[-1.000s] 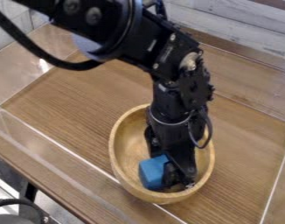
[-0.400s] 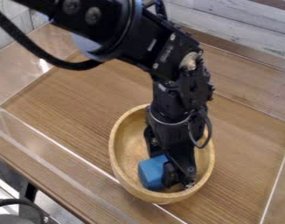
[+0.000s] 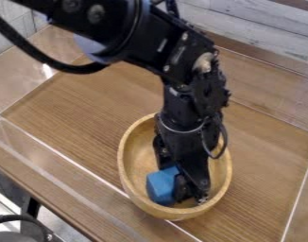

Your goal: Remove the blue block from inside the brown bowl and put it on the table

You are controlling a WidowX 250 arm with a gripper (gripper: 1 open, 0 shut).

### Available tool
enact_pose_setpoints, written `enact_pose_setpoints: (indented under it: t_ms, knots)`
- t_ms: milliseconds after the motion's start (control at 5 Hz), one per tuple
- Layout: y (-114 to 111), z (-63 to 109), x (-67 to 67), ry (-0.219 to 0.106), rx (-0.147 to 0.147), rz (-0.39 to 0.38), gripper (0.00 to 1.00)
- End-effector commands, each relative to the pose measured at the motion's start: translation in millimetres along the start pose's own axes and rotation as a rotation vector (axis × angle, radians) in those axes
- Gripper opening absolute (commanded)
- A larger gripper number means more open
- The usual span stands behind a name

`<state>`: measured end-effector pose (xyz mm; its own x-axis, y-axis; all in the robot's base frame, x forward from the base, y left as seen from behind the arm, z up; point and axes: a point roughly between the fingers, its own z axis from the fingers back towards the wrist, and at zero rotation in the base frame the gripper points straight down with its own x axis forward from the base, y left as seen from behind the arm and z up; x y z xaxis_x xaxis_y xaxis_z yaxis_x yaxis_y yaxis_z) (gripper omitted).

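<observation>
Hand (image 3: 179, 189): black, pointing straight down into the brown bowl, fingers closed tight around the blue block at the bowl's floor.
Blue block (image 3: 162, 184): bright blue, gripped at the tip of the hand, showing on the hand's near-left side, low inside the bowl and not on the table.
Brown bowl (image 3: 134, 138): light wooden, thick rim, encircling the hand; its rim shows all round except where the arm hides it.
Arm (image 3: 144, 43): black, bulky, reaching from the upper left and bending down above the hand.
Table (image 3: 81, 104): brown wood grain, spreading around the bowl.
Acrylic walls (image 3: 30, 156): clear, edging the table, well apart from the hand.
</observation>
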<state>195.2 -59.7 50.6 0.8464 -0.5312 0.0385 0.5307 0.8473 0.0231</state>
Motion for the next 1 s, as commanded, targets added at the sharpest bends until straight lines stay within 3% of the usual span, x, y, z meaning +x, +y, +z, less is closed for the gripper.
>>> enact_pose_setpoints:
  t_ms: [0,800]
  knots:
    - [7,16.0,11.9,-0.061,0.023,0.012,0.0]
    - [14,34.8,11.1,-0.06,0.031,0.04,0.0]
